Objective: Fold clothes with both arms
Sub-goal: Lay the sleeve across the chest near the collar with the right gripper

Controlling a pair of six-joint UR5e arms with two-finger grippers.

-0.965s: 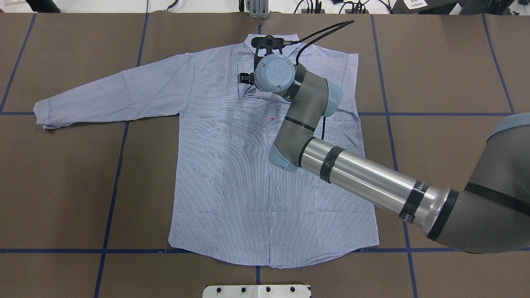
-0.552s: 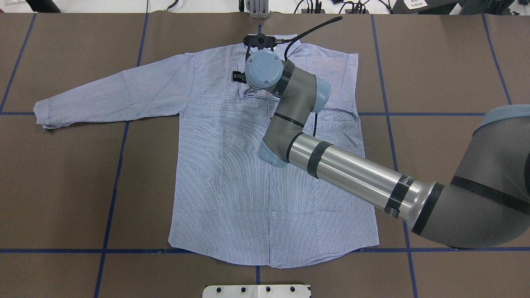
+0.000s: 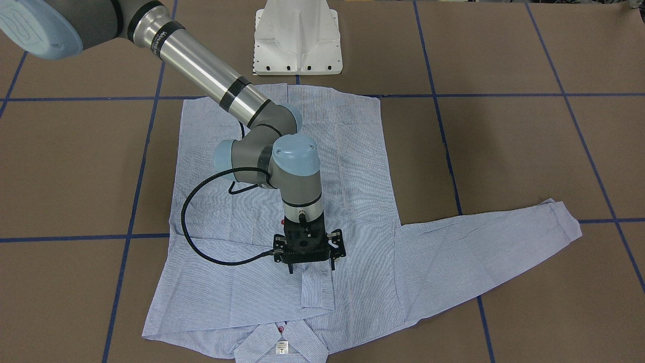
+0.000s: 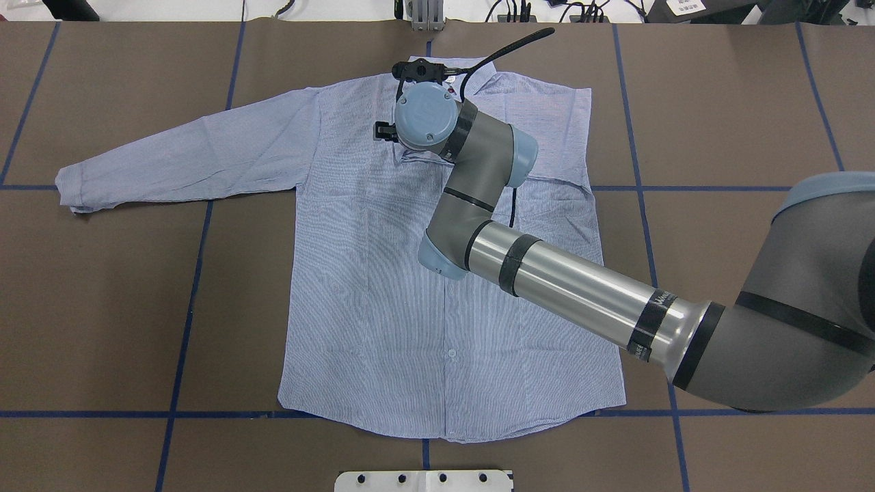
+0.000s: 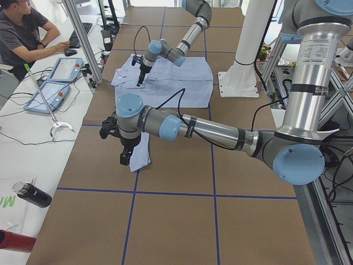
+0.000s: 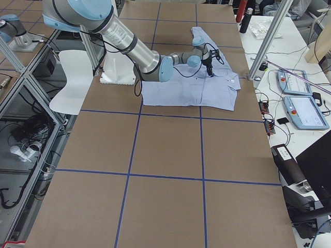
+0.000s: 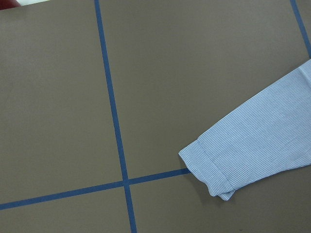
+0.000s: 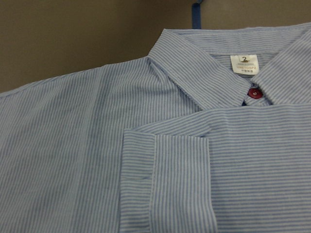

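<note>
The light blue striped shirt [image 4: 383, 307] lies flat, front up, collar [image 8: 194, 53] at the far edge with its white label [image 8: 244, 63] and a red button [image 8: 254, 93]. One sleeve is folded across the chest, its cuff [image 3: 317, 287] near the collar. The other sleeve [image 4: 184, 154] stretches out sideways. My right gripper [image 3: 311, 269] hangs open just above the folded cuff, holding nothing. My left gripper [image 5: 126, 159] shows only in the exterior left view, over the outstretched sleeve's cuff [image 7: 209, 165]; it is open, holding nothing.
Blue tape lines [image 4: 198, 273] divide the brown table cover. The white pedestal base [image 3: 297, 40] stands at the robot's side of the shirt. A person [image 5: 25, 33] sits at a side bench with pendants [image 5: 55, 83] and a bottle [image 5: 33, 194].
My right arm has swung its wrist leftward in the overhead view. The shirt and its folded sleeve lie as before.
</note>
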